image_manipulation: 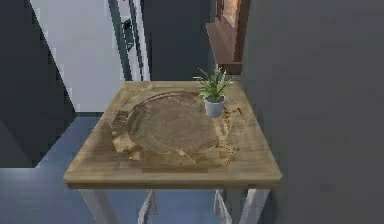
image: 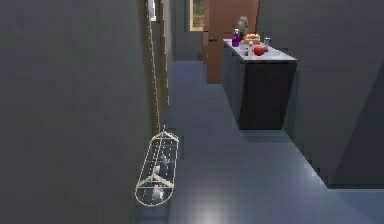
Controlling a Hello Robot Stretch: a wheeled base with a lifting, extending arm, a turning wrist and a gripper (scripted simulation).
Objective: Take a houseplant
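"Houseplant point(image_manipulation: 213, 88): where does it stand?"

"On the wooden table point(image_manipulation: 95, 165) at my arm side. It is a spiky green tuft, upright in a small white pot point(image_manipulation: 214, 108), near the table's far edge. A brown wooden ledge point(image_manipulation: 224, 45) on the wall sits close behind it, and a round wooden slice lies nearer to me."

"And your gripper?"

"I cannot tell its state from these pictures."

"How would you make the reach go well?"

"I judge the plant sits roughly on my arm's line, so the base needs little shifting. I'd raise the arm above the slice, extend slowly, take the pot and not the leaves, then lift straight up before drawing back, minding the ledge."

"Any labels or lettering?"

"None I can read, here or on the dark counter point(image: 262, 95) down the hall."
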